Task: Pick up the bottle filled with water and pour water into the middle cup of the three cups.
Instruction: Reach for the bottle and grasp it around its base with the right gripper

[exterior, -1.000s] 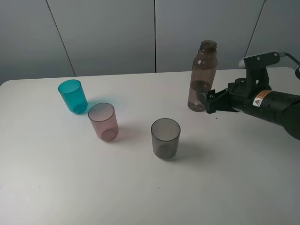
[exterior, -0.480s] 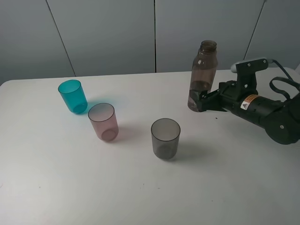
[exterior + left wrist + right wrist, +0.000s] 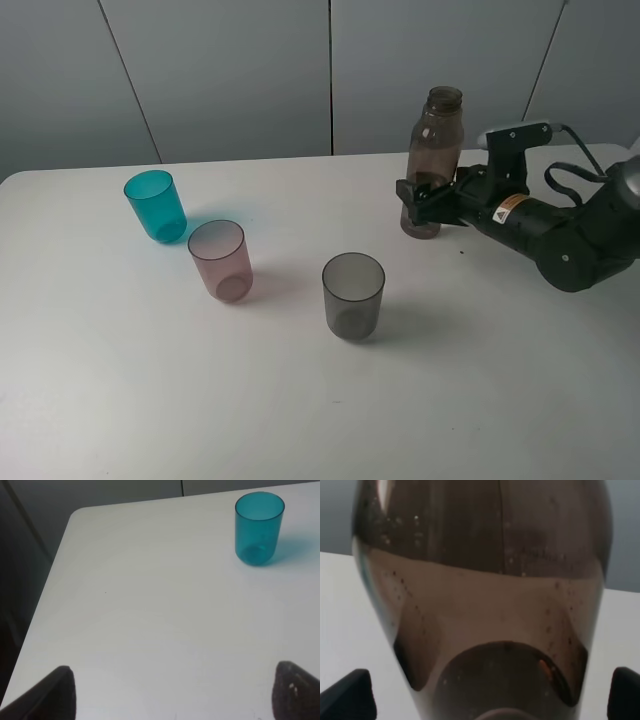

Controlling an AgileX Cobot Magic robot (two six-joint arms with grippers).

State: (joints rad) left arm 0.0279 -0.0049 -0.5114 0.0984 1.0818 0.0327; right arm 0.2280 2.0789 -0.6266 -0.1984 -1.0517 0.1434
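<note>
Now the right claw (image 3: 422,200) has advanced since a second ago: jaws spread wide, straddling the lower body of the bottle (image 3: 434,140), no squeeze seen. Bottle unmoved, upright on the table (image 3: 300,420), well apart from the pink middle cup (image 3: 221,259). Left claw (image 3: 177,690) wide, near the teal cup (image 3: 259,527).

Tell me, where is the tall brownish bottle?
In the high view the bottle stands upright at the back right of the table, inside the open right gripper; the grey cup is the nearest cup.
</note>
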